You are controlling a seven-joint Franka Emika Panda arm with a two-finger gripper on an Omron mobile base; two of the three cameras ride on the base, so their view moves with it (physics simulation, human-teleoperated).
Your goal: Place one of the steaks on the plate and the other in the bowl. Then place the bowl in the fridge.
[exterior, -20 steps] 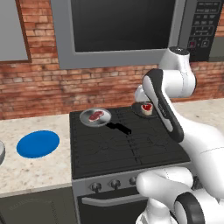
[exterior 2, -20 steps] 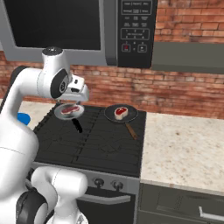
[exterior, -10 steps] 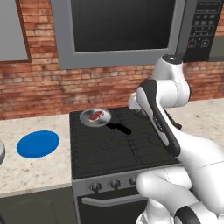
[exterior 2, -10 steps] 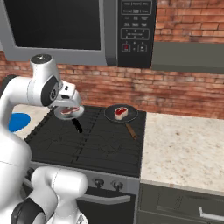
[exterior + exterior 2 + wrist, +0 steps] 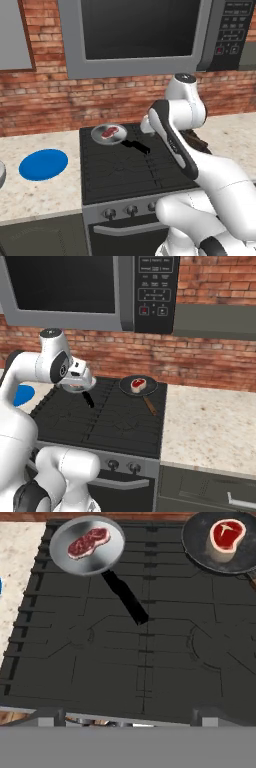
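- Brick wall and a microwave point(image 5: 145, 35) back a black stove point(image 5: 135, 165), which sits between two stretches of pale speckled bench point(image 5: 210, 431).
- One steak point(image 5: 89, 542) lies flat in a grey frying pan point(image 5: 107, 559) at the stove's rear left corner; the pan's black handle point(image 5: 125, 598) points toward the stove's middle.
- A second steak point(image 5: 227, 534), thicker and rimmed with pale fat, sits in a darker pan point(image 5: 200, 542) at the rear right corner.
- The blue plate point(image 5: 43, 164) lies on the bench left of the stove, well apart from both pans, with nothing on it.
- At the far left edge of the left base view a curved grey rim point(image 5: 2, 174) shows; whether it is the bowl cannot be told.
- The tool point(image 5: 80, 382) hangs above the stove near the left pan, its jaws spread wide and holding nothing.
- Neither steak has been moved, so the task looks to be at its very first step: reaching for a steak, probably the one in the left pan, which is nearer the hand.
- The next move likely calls for bringing the spread jaws down over that steak, centred on the meat and clear of the pan's raised rim.
- The slab lies thin and flat, so the fingers would need to go low, close to the pan floor, before pinching.
- After that comes a carry leftward to the plate.
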